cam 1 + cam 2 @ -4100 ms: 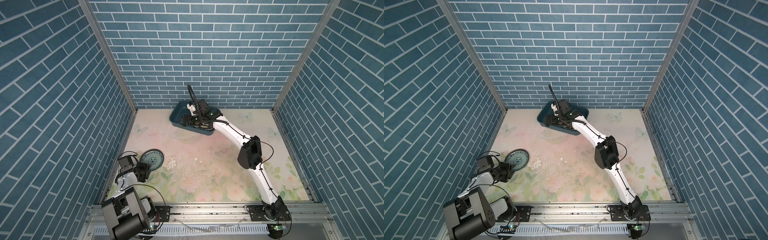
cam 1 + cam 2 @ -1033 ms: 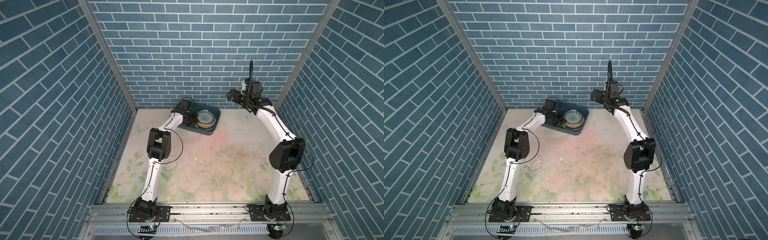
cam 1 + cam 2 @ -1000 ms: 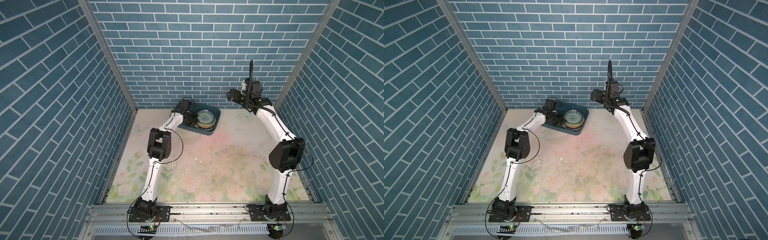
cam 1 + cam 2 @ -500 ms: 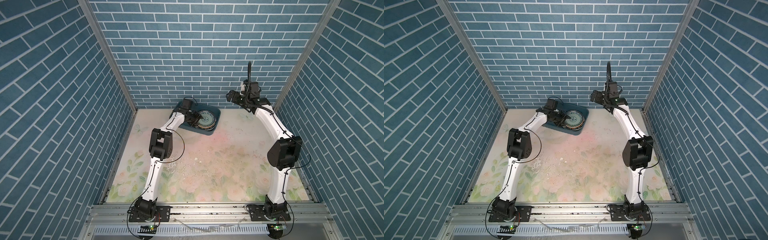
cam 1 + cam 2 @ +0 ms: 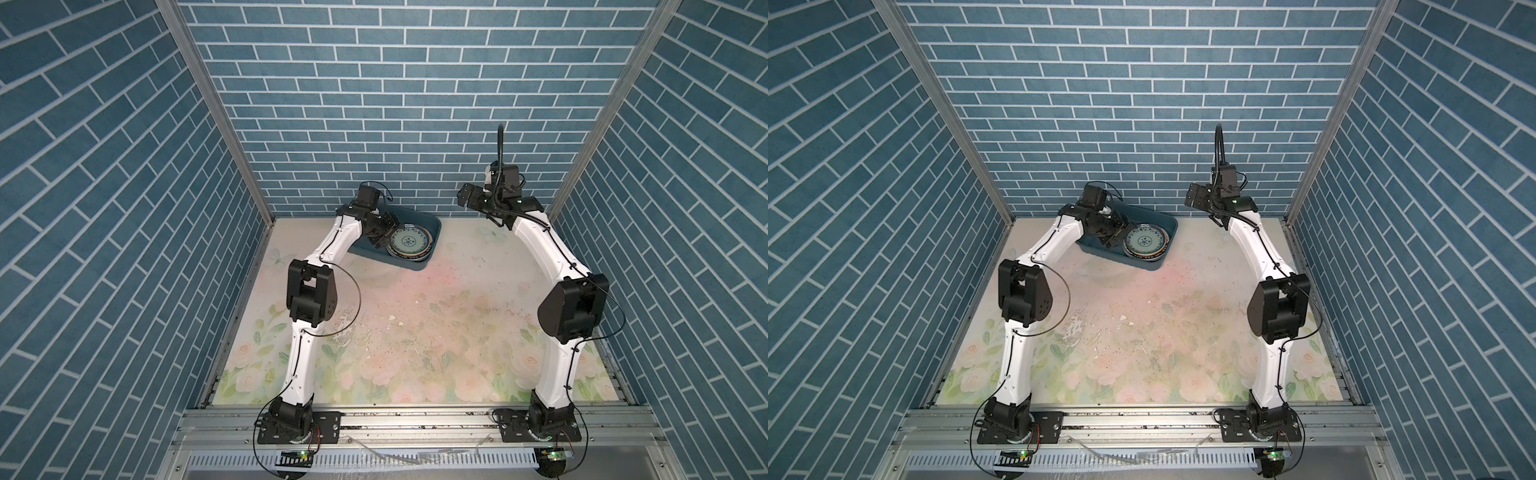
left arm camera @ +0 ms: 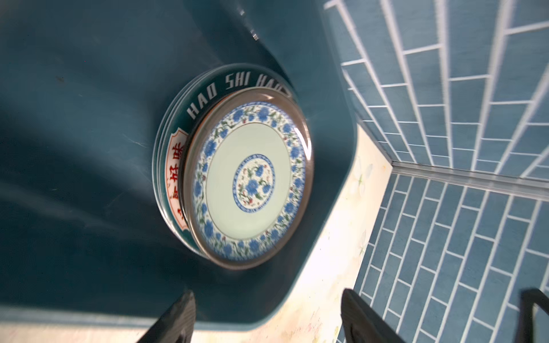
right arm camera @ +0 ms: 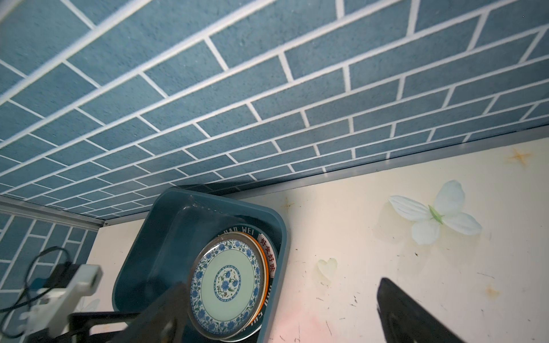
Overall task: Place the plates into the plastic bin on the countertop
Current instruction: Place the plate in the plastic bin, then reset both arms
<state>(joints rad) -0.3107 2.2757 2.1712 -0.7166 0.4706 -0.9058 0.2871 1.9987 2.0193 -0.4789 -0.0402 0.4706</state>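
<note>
One blue-flowered plate (image 5: 409, 241), pale green at its centre, tops a stack lying in the right end of the single dark teal plastic bin (image 5: 434, 226), which sits at the far side of the table (image 5: 436, 316). Beneath it we see one orange plate (image 7: 265, 268) and lettered dark-teal rims (image 6: 208, 95); the rest of the stack we cannot count. The left jaws, just left of the stack, and the right jaws, raised at far right, both stand apart, holding nothing.

plates (image 5: 410, 242) stacked in bin (image 5: 411, 216), R end | bin on countertop (image 5: 415, 324), rear by wall (image 5: 395, 124)
</note>
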